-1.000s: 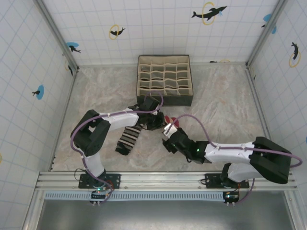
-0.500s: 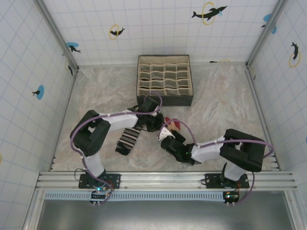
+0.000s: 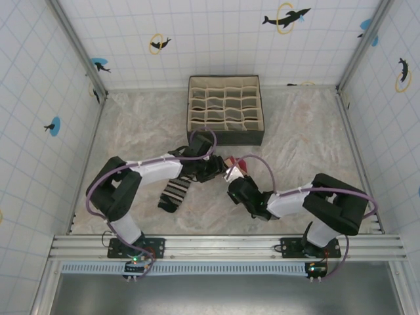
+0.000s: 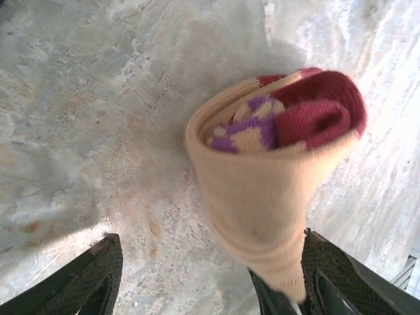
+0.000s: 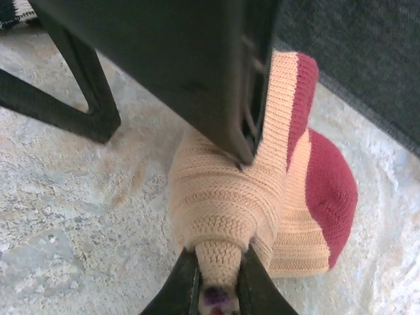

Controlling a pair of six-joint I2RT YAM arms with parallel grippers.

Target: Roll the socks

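The counter carries the black-white-grey striped sock left of centre. It lies flat and unrolled, slanting from upper right to lower left, with its upper end close under the left arm. The left end effector is released, with its jaws spread wide. In the left wrist view its two dark fingers stand either side of the tan sock. The left finger is well clear of the fabric and the right finger is just beside the lower end of the roll; contact there cannot be determined. The beige gridded organiser box stands at the far centre of the counter, apart from both socks. The tan sock is near the centre, between the two end effectors and in front of the box. It is rolled into a compact bundle, with the dark red toe and the purple-white pattern tucked into its open end. The right end effector is clenched on this sock, its two fingers pinching the narrow tan end of the roll between them.
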